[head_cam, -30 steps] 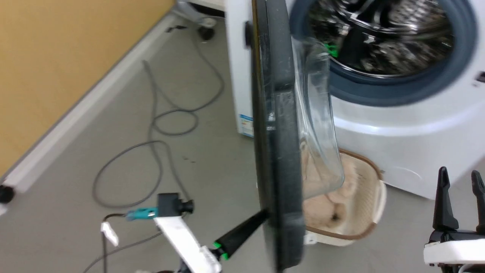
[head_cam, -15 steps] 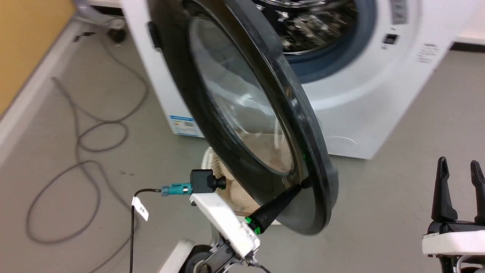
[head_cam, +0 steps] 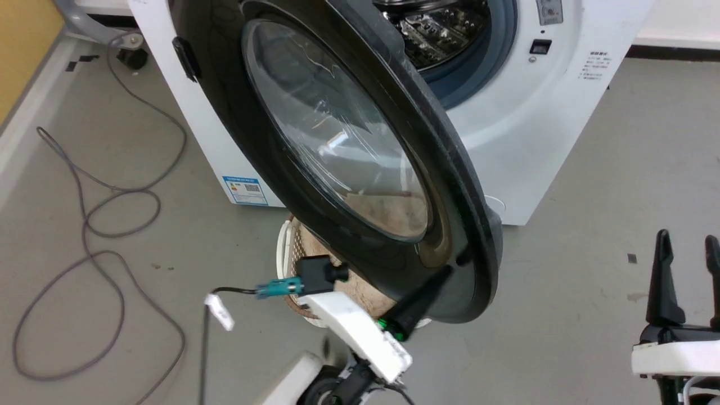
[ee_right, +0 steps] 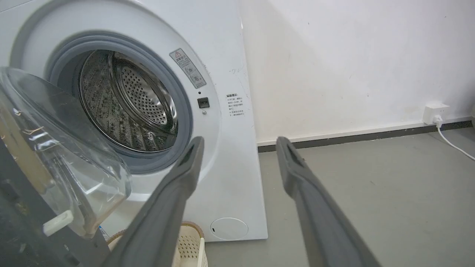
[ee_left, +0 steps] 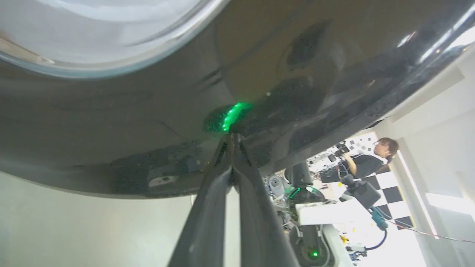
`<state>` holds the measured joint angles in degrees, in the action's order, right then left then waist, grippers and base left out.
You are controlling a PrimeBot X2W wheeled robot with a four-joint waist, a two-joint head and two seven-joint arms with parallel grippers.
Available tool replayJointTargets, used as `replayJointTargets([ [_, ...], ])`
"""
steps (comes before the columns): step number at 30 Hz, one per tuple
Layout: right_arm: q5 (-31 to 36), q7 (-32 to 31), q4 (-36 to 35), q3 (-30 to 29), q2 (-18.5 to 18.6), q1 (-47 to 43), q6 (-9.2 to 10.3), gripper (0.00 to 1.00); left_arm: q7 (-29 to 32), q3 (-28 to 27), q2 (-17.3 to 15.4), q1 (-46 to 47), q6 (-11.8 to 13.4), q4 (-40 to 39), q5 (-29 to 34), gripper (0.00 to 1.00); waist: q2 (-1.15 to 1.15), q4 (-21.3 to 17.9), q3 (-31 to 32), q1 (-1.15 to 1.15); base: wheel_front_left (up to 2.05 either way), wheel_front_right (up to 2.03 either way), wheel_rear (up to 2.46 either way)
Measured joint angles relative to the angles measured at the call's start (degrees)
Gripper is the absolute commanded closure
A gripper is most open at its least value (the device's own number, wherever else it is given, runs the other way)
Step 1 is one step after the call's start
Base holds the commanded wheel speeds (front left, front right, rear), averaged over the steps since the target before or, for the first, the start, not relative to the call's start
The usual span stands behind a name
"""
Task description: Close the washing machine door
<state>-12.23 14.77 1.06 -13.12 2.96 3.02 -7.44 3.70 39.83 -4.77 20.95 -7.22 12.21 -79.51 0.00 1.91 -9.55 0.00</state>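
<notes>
The washing machine (head_cam: 540,140) stands white at the top of the head view, its steel drum (ee_right: 130,104) showing through the round opening. The washing machine door (head_cam: 264,169) hangs part-way swung, its outer face with the black rim and glass window toward me. My left gripper (head_cam: 446,272) is shut, with its tips touching the lower part of the rim. In the left wrist view the two fingers meet at the tips of the left gripper (ee_left: 232,136), against the glossy black door rim (ee_left: 111,122). My right gripper (head_cam: 689,247) is open at the lower right, away from the door, and nothing lies between the fingers of the right gripper (ee_right: 239,148).
A woven basket (head_cam: 289,247) with a brown rim sits on the floor under the door. Grey cable (head_cam: 84,225) loops over the floor at the left near an orange wall (head_cam: 22,34). A person (ee_left: 371,159) stands in the background. A wall socket (ee_right: 436,111) sits at the right.
The door has swung from edge-on to showing its outer face, nearer the opening. My left gripper has stayed against its lower rim. The head camera has shifted; the right gripper has moved too.
</notes>
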Motion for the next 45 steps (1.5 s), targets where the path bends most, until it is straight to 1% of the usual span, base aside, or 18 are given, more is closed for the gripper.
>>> replayJointTargets([
  [5, -0.1, 0.0, -1.4, -0.5, 0.0, 0.8, 0.0, 0.0, -10.0, 1.3, -4.5, 1.9, 0.0, 1.7, 5.5, 1.0, 0.0, 0.6, 1.3, 0.0, 0.0, 0.0, 0.0],
  [7, 0.2, 0.0, -2.1, -0.7, 0.0, 1.1, 0.0, 0.0, -15.2, 1.3, -6.3, 3.0, 0.0, 3.5, 10.0, 1.0, 0.0, 0.9, 2.0, 0.0, 0.0, 0.0, 0.0],
  [9, 0.8, 0.0, -2.8, -0.6, 0.0, 1.1, 0.0, 0.0, -17.7, 0.3, -7.8, 4.3, 0.1, 6.0, 16.1, 1.0, 0.0, 1.2, 2.7, 0.0, 0.0, 0.0, 0.0],
  [10, 1.1, 0.0, -3.2, -0.6, 0.0, 1.1, 0.0, 0.0, -18.1, -0.8, -8.2, 4.7, 0.7, 6.8, 18.9, 1.0, 0.0, 1.4, 3.1, 0.0, 0.0, 0.0, 0.0],
  [13, 1.9, 0.0, -4.6, -0.5, 0.0, 1.1, 0.0, 0.0, -18.4, -8.7, -8.3, 4.8, 5.2, 5.3, 29.1, 1.0, 0.0, 2.0, 4.0, 0.0, 0.0, 0.0, 0.0],
  [15, 2.2, 0.0, -5.4, -0.5, 0.0, 1.2, 0.0, 0.0, -18.4, -14.7, -8.0, 4.2, 8.5, 2.0, 36.8, 1.0, 0.0, 2.3, 4.6, 0.0, 0.0, 0.0, 0.0],
  [18, 2.2, 0.0, -6.6, -0.6, 0.0, 2.3, 0.0, 0.0, -18.4, -20.6, -7.6, 1.1, 12.5, -3.1, 47.5, 1.0, 0.0, 2.8, 5.3, 0.0, 0.0, 0.0, 0.0],
  [19, 2.2, 0.0, -7.1, -0.5, 0.0, 2.9, 0.0, 0.0, -18.5, -22.2, -7.4, -0.1, 13.7, -4.5, 50.4, 0.6, 0.0, 2.9, 5.5, 0.0, 0.0, 0.0, 0.0],
  [20, 2.1, 0.0, -7.6, -0.4, 0.0, 3.5, 0.0, 0.0, -18.4, -23.3, -7.7, -1.3, 14.9, -5.6, 53.7, 0.0, 0.0, 3.1, 5.6, 0.0, 0.0, 0.0, 0.0],
  [22, 1.0, 0.0, -8.3, -0.4, 0.0, 4.5, 0.0, 0.0, -18.5, -25.4, -8.4, -3.3, 16.8, -7.7, 59.4, 0.0, 0.0, 3.6, 6.0, 0.0, 0.0, 0.0, 0.0],
  [25, 0.3, 0.0, -9.9, 0.0, 0.0, 5.9, 0.0, 0.0, -18.4, -27.7, -8.6, -7.2, 19.0, -9.3, 63.9, 0.0, 0.0, 4.3, 6.6, 0.0, 0.0, 0.0, 0.0],
  [27, -0.1, 0.0, -11.5, 0.7, 0.0, 6.8, 0.0, 0.0, -18.4, -29.1, -8.5, -9.8, 19.5, -9.9, 65.0, 0.0, 0.0, 4.8, 7.0, 0.0, 0.0, 0.0, 0.0],
  [28, -0.5, 0.0, -12.2, 1.1, 0.0, 7.3, 0.0, 0.32, -18.4, -29.8, -8.5, -11.0, 19.7, -10.1, 65.4, 0.0, 0.0, 5.1, 7.1, 0.0, 0.0, 0.0, 0.0],
  [29, -1.0, 0.0, -13.0, 1.5, 0.0, 7.9, 0.0, 0.89, -18.5, -30.2, -8.6, -12.1, 19.7, -10.2, 66.2, 0.0, 0.0, 5.4, 7.3, 0.0, 0.0, 0.0, 0.0],
  [30, -2.0, 0.0, -13.8, 1.9, 0.0, 8.5, 0.0, 1.0, -18.5, -30.5, -8.8, -13.1, 19.7, -10.1, 67.0, 0.0, 0.0, 5.6, 7.5, 0.0, 0.0, 0.0, 0.0],
  [35, -6.9, 0.0, -17.7, 5.8, 0.0, 10.8, 0.0, 1.0, -18.4, -32.0, -8.0, -17.1, 19.4, -9.8, 68.4, 0.0, 0.0, 7.1, 8.1, 0.0, 0.0, 0.0, 0.0],
  [40, -10.7, 0.0, -22.7, 15.7, 0.4, 12.3, 0.0, 1.0, -18.4, -33.5, -6.2, -19.2, 18.6, -9.9, 69.6, 0.0, 0.0, 8.2, 8.3, 0.0, 0.0, 0.0, 0.0],
  [45, -16.0, 0.0, -25.8, 28.0, 6.4, 13.2, 0.0, 1.0, -18.4, -34.8, -4.0, -19.9, 17.0, -10.0, 70.4, 0.0, 0.0, 8.6, 8.1, 0.0, 0.0, 0.0, 0.0],
])
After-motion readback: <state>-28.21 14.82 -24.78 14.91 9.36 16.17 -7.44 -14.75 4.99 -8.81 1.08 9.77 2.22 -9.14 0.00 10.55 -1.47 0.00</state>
